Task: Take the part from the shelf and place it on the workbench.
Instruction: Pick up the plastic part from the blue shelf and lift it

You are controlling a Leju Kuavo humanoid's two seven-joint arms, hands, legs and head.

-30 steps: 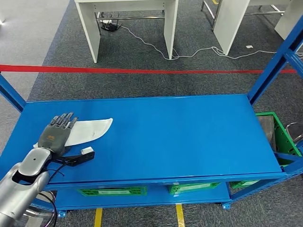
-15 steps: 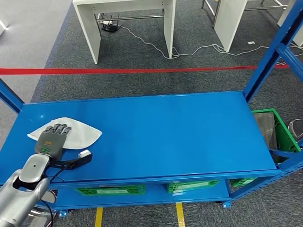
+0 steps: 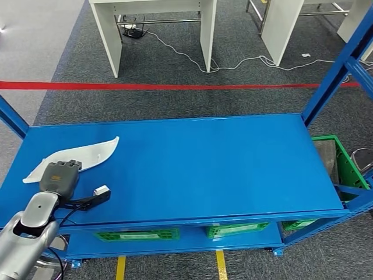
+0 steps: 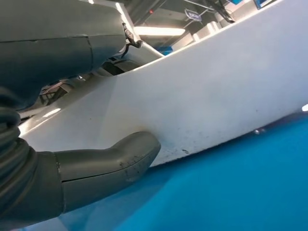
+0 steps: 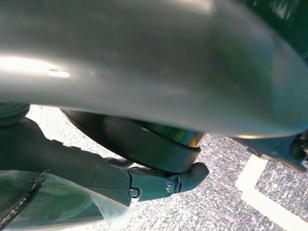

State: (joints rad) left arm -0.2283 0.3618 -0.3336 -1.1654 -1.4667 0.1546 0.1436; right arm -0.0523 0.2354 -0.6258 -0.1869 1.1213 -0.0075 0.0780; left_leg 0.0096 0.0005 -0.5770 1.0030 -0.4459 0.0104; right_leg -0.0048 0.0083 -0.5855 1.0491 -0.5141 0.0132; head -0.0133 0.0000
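Where the blue shelf meets its left end, the left hand lies over the near edge of the white part; item one, left hand: fingers curled over the part's upper face, thumb tucked under its lower edge in the left wrist view, so the part is gripped. Item two, white part: long, flat, curved and blade-like, one end pointed toward the shelf's middle, the other beyond the hand at the shelf's left margin, its underside close above the blue surface. Item three, small black bracket with a white tip: beside the left wrist, just above the shelf's front. Item four, green bins: on the lower tier, under the front lip. Item five, green crate: off the shelf's right end. Item six, right hand: dark fingers seen over grey carpet, grasp cannot be told.
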